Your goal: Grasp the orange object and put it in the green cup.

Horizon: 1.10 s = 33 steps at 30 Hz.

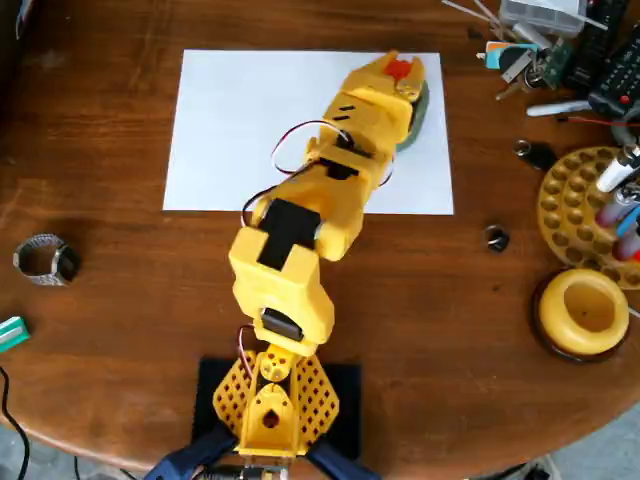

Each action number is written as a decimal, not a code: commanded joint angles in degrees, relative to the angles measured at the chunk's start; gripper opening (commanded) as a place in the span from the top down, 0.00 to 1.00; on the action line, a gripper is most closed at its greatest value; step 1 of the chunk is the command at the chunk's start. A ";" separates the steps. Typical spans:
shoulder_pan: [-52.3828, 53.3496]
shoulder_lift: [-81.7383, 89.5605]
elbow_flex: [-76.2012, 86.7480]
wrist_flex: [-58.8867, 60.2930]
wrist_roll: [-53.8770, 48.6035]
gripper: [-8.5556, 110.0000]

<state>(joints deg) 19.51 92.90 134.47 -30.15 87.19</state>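
- The gripper [402,68] is clamped on the orange object [399,69], which shows as a small orange patch between the yellow fingertips at the far end of the arm [330,185] in the overhead view.
- The green cup [421,104] lies almost wholly under the gripper; only a sliver of its sage rim peeks out on the gripper's right side in that view.
- The cup stands on the white paper sheet [240,120], on the part of it beneath the gripper, on the brown tabletop [110,330].
- From straight above, height cannot be read, so I cannot tell how far the orange piece sits above the cup mouth.
- Step in hand, as I judge it: lining the piece up over the cup opening before letting go.
- To do it well, the orange piece should sit over the dark middle of the cup, not over the thick wall; it looks a little toward the far side of the cup.
- A small shift back toward the arm's base would likely centre it.
- Lowering close to the mouth before opening should keep the bumpy piece from bouncing off the rim.
- Opening the jaws slowly and only part-way should suffice, since the piece is small.
- The yellow dish [583,312] lies well off to the gripper's right and nearer the base, and should play no part.
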 commanded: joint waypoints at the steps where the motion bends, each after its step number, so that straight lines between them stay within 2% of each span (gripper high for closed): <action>1: 0.00 -2.55 -5.01 0.09 -0.09 0.93; 14: -1.41 -8.96 -10.72 0.09 -0.18 0.93; 23: -2.29 -9.67 -12.74 0.09 -1.05 0.80; 33: -2.99 -9.67 -12.66 0.09 -1.67 0.80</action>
<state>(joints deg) 17.14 82.00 123.84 -30.15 85.87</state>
